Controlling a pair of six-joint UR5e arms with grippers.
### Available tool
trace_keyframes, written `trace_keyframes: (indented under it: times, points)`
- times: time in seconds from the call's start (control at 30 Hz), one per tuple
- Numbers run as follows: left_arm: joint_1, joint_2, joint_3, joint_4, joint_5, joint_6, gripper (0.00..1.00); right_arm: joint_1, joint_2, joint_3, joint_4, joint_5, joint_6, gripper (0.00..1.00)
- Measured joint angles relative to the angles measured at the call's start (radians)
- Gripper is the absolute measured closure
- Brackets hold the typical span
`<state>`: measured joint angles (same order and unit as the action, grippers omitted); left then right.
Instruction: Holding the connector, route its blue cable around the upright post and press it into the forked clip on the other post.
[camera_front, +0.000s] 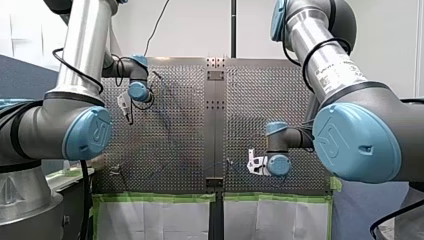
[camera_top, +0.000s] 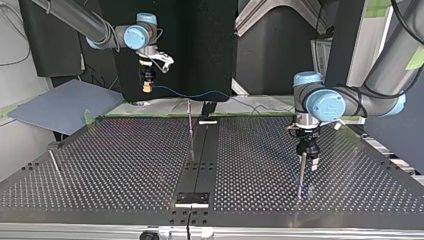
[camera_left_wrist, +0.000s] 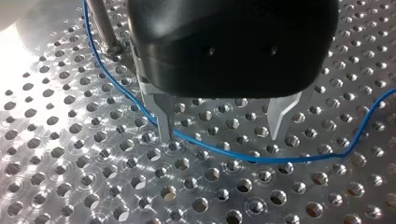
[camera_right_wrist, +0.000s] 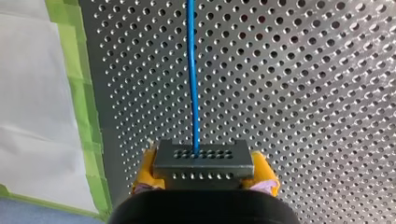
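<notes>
One perforated surface carries the work. My right end effector is raised near the green-taped edge, its yellow pads clamped on the grey connector. My left end effector hovers low, its metal fingers spread wide and holding nothing. An upright post stands just beside it. The blue cable leaves the connector, curves past that post's base and lies under the spread fingers.

Robot lab (perforated table)

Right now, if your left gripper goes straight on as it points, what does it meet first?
My left gripper probably meets the blue cable crossing under its open jaws, then the perforated table; depth is unclear.
</notes>
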<state>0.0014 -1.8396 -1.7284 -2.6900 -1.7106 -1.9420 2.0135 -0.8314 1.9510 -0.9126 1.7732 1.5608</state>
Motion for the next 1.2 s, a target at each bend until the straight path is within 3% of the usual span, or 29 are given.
trace_keyframes:
  times: [0.47, 0.77, 1.0, 1.2]
  points:
    - [-0.002, 0.0, 0.0, -0.011, 0.0, -0.007, 0.0, -0.006, 0.08, 0.007, -0.02, 0.005, 0.0, 1.0]
    - [-0.012, 0.002, 0.0, -0.086, -0.002, -0.083, 0.0, -0.006, 0.085, 0.007, -0.02, 0.004, 0.0, 1.0]
    - [-0.003, 0.034, -0.031, -0.146, -0.035, -0.139, 0.0, -0.006, 0.085, 0.007, -0.021, 0.005, 0.001, 1.0]
    - [0.006, 0.092, -0.089, -0.206, -0.077, -0.129, 0.0, -0.006, 0.085, 0.007, -0.023, 0.005, 0.004, 1.0]
